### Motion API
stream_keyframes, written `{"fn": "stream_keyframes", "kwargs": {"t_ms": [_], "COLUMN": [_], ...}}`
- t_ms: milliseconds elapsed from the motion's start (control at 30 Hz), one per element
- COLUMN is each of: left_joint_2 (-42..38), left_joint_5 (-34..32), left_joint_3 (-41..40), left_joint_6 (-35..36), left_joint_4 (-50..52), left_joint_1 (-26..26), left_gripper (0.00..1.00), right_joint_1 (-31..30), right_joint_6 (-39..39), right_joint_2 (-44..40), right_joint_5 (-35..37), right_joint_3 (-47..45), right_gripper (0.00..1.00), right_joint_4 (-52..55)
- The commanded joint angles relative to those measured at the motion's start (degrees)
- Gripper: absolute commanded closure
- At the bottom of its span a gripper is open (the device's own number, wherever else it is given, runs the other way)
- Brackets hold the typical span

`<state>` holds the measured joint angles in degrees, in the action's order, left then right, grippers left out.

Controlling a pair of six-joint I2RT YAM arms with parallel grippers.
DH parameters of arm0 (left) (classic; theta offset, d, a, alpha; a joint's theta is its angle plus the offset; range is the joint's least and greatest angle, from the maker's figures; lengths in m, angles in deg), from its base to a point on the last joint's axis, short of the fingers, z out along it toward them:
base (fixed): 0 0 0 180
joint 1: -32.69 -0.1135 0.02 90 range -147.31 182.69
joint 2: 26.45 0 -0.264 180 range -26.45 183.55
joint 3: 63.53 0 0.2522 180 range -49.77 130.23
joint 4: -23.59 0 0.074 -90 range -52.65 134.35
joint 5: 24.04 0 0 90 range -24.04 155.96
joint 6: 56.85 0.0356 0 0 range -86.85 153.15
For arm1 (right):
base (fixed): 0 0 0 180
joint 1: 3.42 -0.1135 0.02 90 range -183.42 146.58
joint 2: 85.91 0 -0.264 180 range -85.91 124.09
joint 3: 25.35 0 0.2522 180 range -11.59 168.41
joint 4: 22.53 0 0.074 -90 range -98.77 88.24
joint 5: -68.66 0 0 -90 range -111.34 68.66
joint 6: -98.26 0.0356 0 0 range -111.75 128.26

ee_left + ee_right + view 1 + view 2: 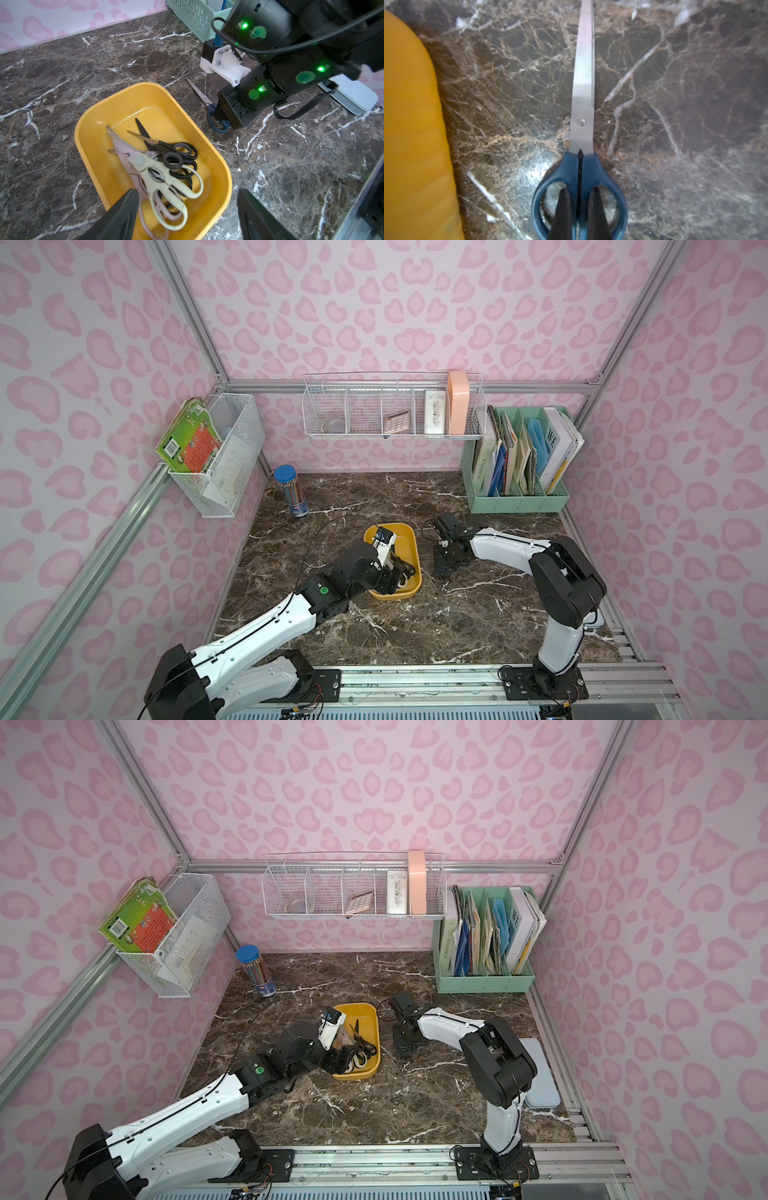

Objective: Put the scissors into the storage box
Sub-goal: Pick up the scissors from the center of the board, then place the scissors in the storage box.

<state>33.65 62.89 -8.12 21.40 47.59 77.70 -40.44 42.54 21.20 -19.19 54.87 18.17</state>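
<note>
The yellow storage box (409,539) (365,1011) stands mid-table. Inside it (99,133) lie cream-handled shears (164,180), a pale pink pair (122,149) and black-handled scissors (174,149), piled together. My left gripper (187,191) hangs open over the box's near end, holding nothing. A dark blue pair (582,93) (209,108) lies flat on the marble just right of the box. My right gripper (579,190) (442,568) is shut on its handles, one finger through each loop, pinching the middle bars.
A mint-green file organizer (515,497) stands at the back right and a pencil tube (291,489) at the back left. White wire baskets (390,410) (220,456) hang on the walls. A pale blue-grey tray (540,1073) lies behind the right arm.
</note>
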Motion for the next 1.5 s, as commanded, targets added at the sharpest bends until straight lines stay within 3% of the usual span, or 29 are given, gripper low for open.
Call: {"fn": "stream_keyframes", "kwargs": {"t_ms": [0,267,533,833,1000,1200,1333,1467], "left_joint_2": [-0.64,0.30,1.67,-2.75,-4.18,-5.89,-5.96,-6.93], "left_joint_5": [4.06,-0.08,-6.06,-9.46,-15.19,-17.01,-18.87,-22.52], "left_joint_3": [-0.40,0.44,0.49,-4.46,-4.47,-4.98,-4.67,-4.03], "left_joint_6": [3.44,3.38,-3.60,-11.73,-15.67,-16.03,-16.80,-18.25], "left_joint_4": [-2.07,1.04,8.25,10.34,15.48,17.02,18.17,21.21], "left_joint_1": [0.07,-1.21,-9.60,-16.75,-18.06,-18.73,-18.97,-18.95], "left_gripper": [0.18,0.13,0.13,0.08,0.06,0.03,0.03,0.02], "right_joint_1": [-0.04,-0.77,-5.29,-15.09,-15.54,-14.87,-13.58,-13.26], "right_joint_6": [-0.42,-0.78,-0.63,-2.92,-1.88,0.68,1.55,-0.31], "right_joint_2": [-0.05,-4.66,-5.99,-0.20,2.49,5.57,7.60,8.11], "right_joint_5": [-0.08,0.33,-2.25,-9.22,-10.79,-10.88,-9.25,-9.50], "right_joint_3": [0.35,5.04,12.96,20.04,19.72,18.89,20.23,23.08], "right_gripper": [1.00,1.00,1.00,1.00,1.00,1.00,0.86,0.60], "right_joint_4": [4.50,7.46,10.76,9.17,8.90,8.96,9.46,9.97]}}
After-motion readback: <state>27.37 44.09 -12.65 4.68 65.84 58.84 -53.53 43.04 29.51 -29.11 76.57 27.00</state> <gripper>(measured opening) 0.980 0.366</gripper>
